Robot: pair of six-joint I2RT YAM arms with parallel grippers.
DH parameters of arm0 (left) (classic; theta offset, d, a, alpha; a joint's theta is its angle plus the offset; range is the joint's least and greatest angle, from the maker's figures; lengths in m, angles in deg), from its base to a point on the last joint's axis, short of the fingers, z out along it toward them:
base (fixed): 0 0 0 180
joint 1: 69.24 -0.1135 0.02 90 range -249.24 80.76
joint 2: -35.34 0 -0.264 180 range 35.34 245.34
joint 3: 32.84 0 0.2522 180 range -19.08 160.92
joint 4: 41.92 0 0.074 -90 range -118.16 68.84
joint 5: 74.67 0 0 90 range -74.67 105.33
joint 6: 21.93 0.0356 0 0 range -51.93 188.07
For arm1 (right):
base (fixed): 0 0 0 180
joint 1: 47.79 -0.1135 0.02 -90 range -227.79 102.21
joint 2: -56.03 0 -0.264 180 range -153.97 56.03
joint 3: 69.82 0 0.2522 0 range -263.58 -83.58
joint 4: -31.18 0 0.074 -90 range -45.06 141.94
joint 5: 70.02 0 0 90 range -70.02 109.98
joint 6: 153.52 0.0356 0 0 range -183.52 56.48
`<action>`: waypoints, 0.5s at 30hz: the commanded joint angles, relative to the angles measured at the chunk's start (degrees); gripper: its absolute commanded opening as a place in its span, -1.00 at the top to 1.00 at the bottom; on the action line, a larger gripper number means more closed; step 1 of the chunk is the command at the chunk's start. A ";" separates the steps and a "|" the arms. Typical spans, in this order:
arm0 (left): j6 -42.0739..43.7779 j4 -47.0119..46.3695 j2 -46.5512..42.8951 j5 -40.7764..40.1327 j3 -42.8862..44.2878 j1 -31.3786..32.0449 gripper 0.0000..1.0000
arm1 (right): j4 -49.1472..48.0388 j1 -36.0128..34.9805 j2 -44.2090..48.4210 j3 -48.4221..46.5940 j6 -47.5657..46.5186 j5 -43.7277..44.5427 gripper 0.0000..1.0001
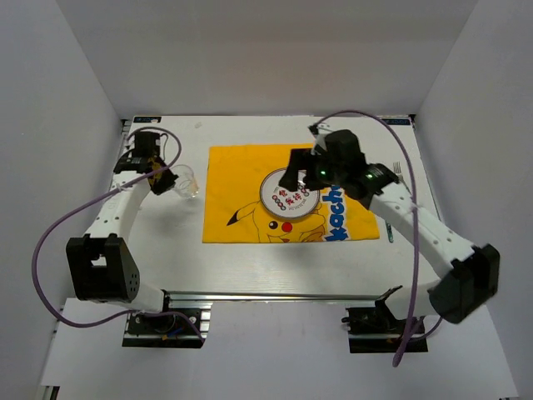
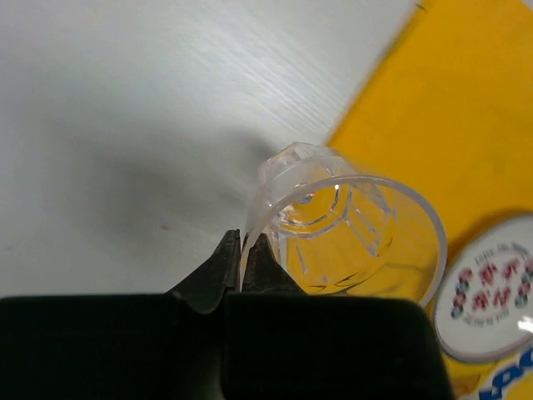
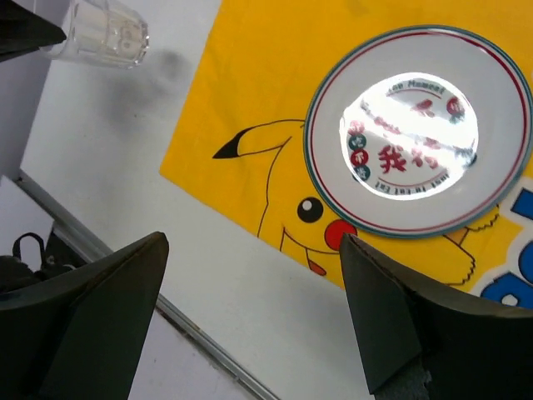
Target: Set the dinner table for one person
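Where the left arm reaches out along the left edge of the dinner table (image 1: 250, 258), we find the left gripper (image 2: 247, 242) clenched. Its two dark fingertips are pressed almost together. Only the thin rim wall of a clear glass (image 2: 350, 233) sits between them, one tip outside the rim and one just inside. The mouth of the glass opens toward the wrist camera, and its faceted base lies beyond. We cannot tell whether that base rests on the tabletop or hangs just above it. The white, faintly grained tabletop lies directly under gripper and glass. Just past the glass runs the left edge of a yellow Pikachu-print cloth (image 2: 466, 125), and farther on a round white plate (image 2: 491, 296) lies on the cloth.

On the other side, we see the right gripper (image 3: 254, 242) released, its jaws spread wide, gripping and touching nothing. Below it, going outward from the metal rail (image 1: 275, 295) at the near edge, come bare tabletop, then the cloth, then the plate. The gripper hangs above the plate, well apart from the glass.
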 commanded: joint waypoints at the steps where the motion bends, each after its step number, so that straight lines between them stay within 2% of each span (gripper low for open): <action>1: 4.52 0.80 -0.46 5.68 5.63 7.54 1.00 | 3.96 -4.99 -7.02 -9.56 -1.87 9.91 -0.78; 2: 4.26 1.60 -0.27 4.55 7.30 9.21 1.00 | 4.40 -7.26 -10.43 -13.93 -1.60 14.09 -0.78; 10: 2.42 2.93 2.19 0.32 10.40 22.57 1.00 | 7.82 -14.57 -25.82 -31.53 -0.20 23.95 -0.77; 12: 2.06 2.84 1.75 -0.03 10.39 23.81 1.00 | 8.88 -15.01 -27.60 -32.86 0.07 25.37 -0.76; 15: 1.80 2.40 1.22 0.84 11.00 25.74 1.00 | 6.09 -15.54 -29.36 -29.91 0.16 22.05 -0.76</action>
